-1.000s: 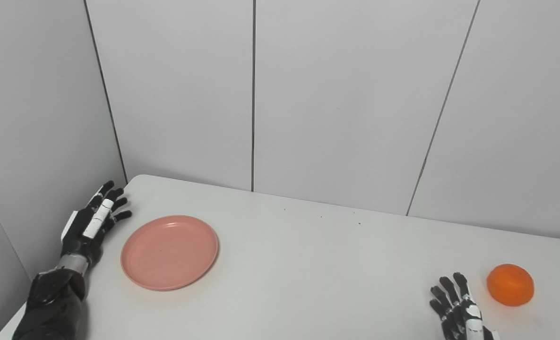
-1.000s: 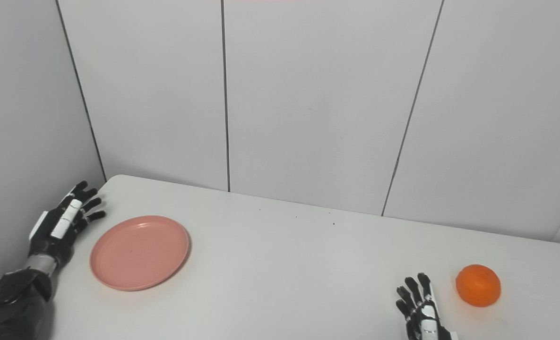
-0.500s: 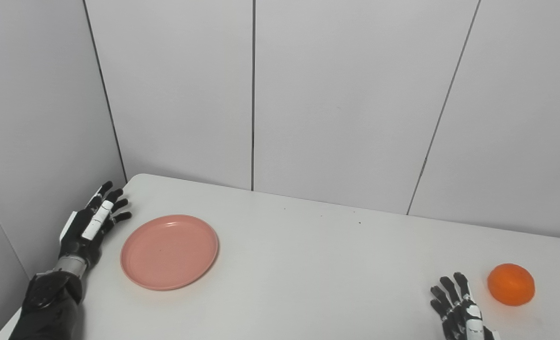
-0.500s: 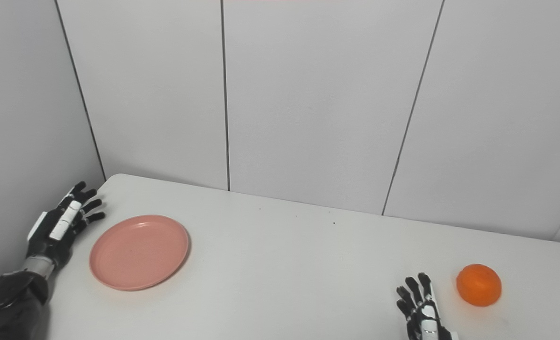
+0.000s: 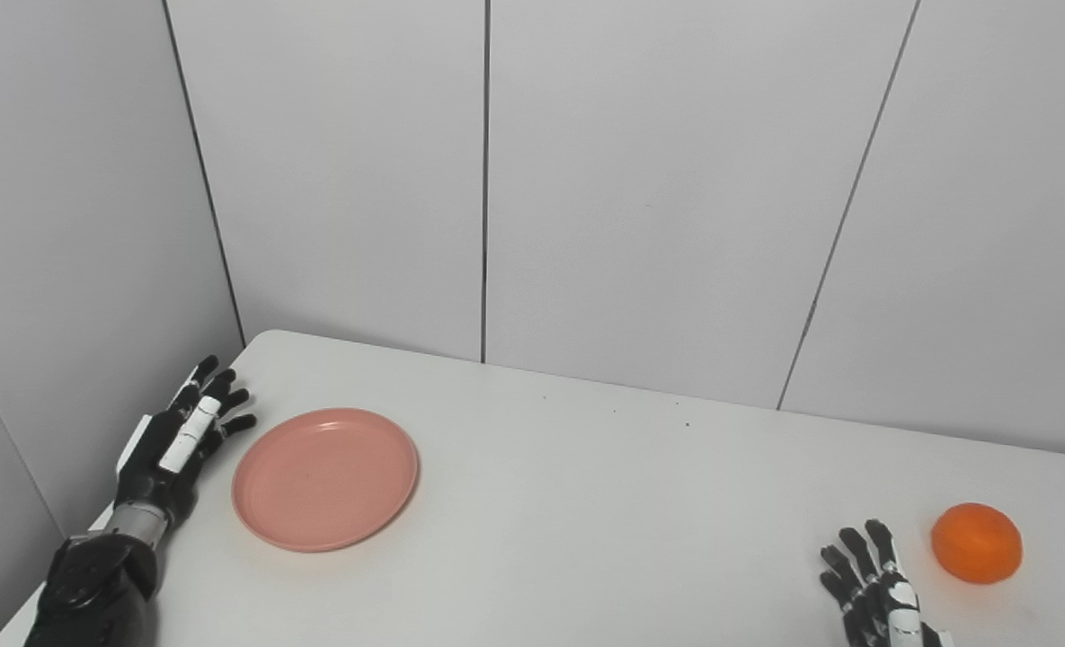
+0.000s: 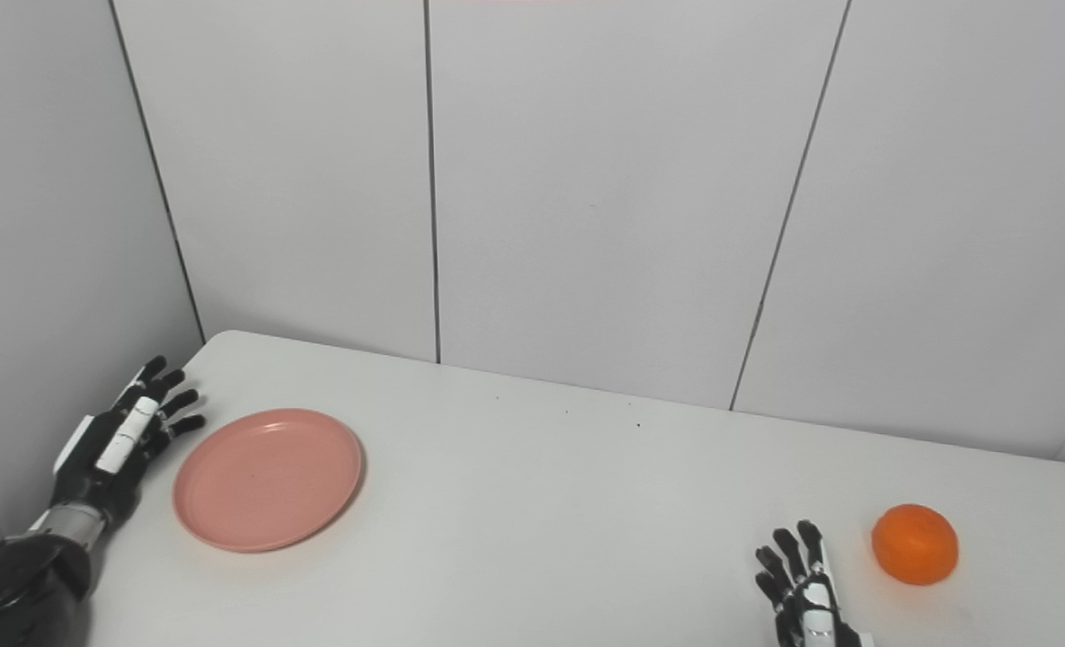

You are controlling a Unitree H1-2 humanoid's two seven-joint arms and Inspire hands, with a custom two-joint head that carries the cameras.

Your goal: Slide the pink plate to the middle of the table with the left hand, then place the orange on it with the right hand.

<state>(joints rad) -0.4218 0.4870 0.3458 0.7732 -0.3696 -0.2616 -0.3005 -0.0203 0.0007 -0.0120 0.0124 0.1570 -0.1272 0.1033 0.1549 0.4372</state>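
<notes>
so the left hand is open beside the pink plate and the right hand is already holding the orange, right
Not quite. The left hand is open beside the pink plate, but the right hand holds nothing: it is open, and the orange sits on the table apart from it, to its right. The right eye view shows the gap between them.

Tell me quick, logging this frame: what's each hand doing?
Left hand: open, empty, beside the pink plate.
Right hand: open, empty, near the orange.
</notes>
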